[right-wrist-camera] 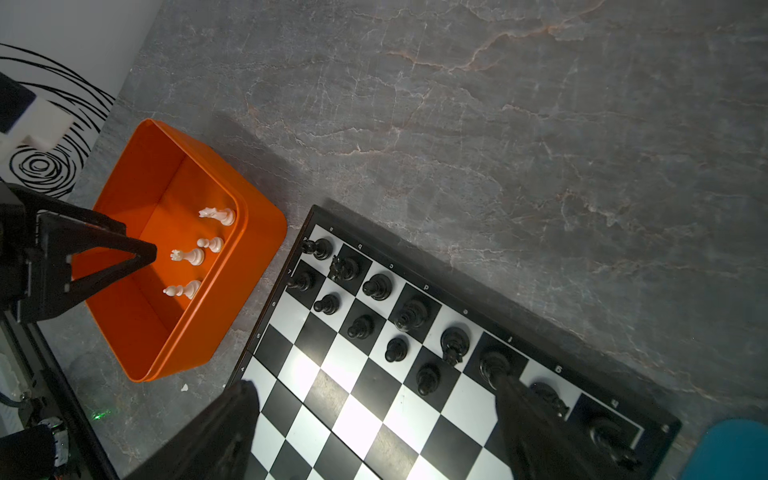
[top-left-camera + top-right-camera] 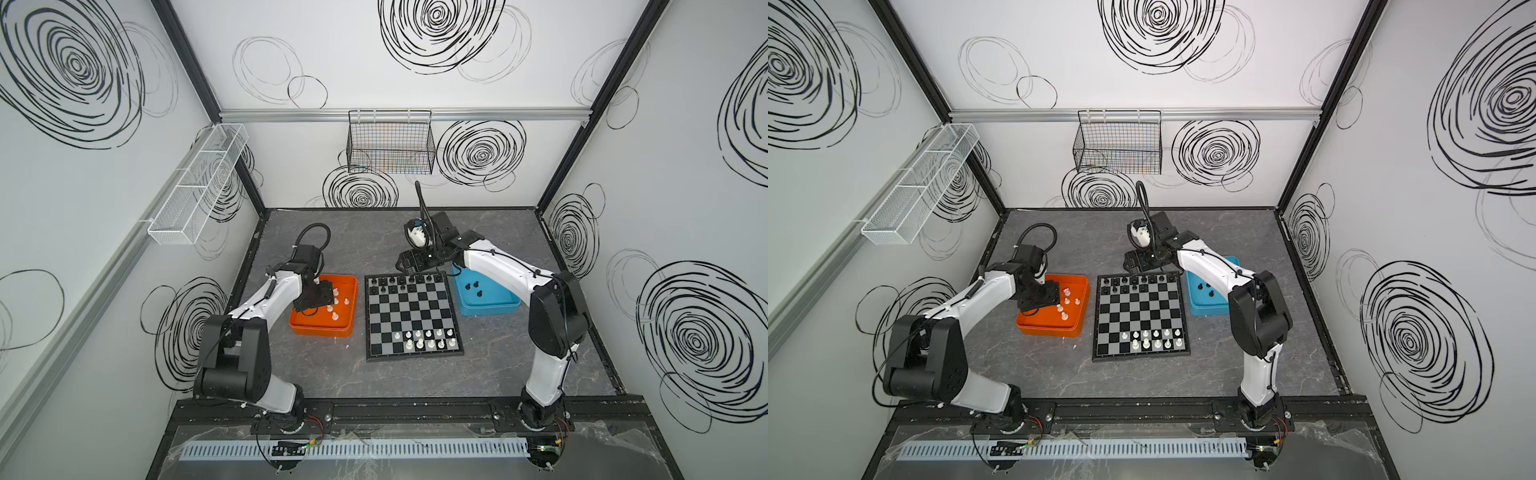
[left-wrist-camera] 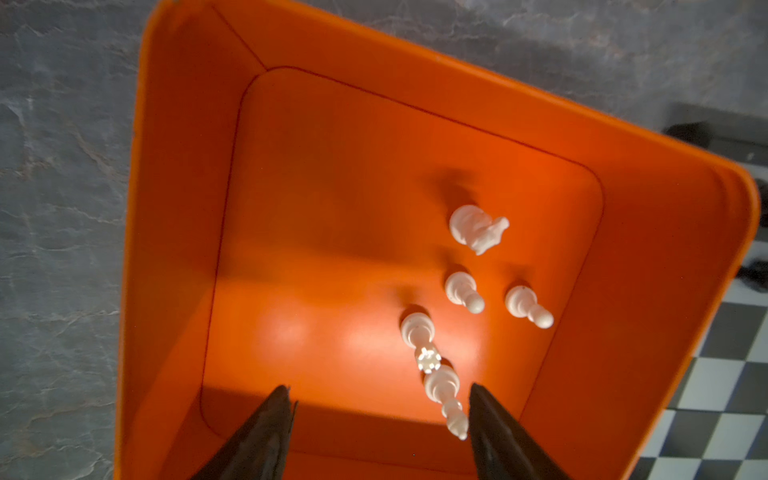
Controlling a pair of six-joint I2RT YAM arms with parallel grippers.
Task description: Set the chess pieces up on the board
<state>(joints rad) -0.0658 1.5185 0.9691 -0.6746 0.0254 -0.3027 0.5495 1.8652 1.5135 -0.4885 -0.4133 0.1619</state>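
The board lies mid-table. Black chess pieces fill much of its two far rows, and white ones stand on part of the two near rows. Several white pieces stand in the orange tray: a knight, two pawns, a queen and a bishop. My left gripper is above that tray, open, with the bishop lower down. My right gripper hangs open over the board's far edge, holding nothing.
The blue tray, right of the board under my right arm, holds three black pieces. A black wire basket hangs on the back wall and a white mesh basket on the left wall.
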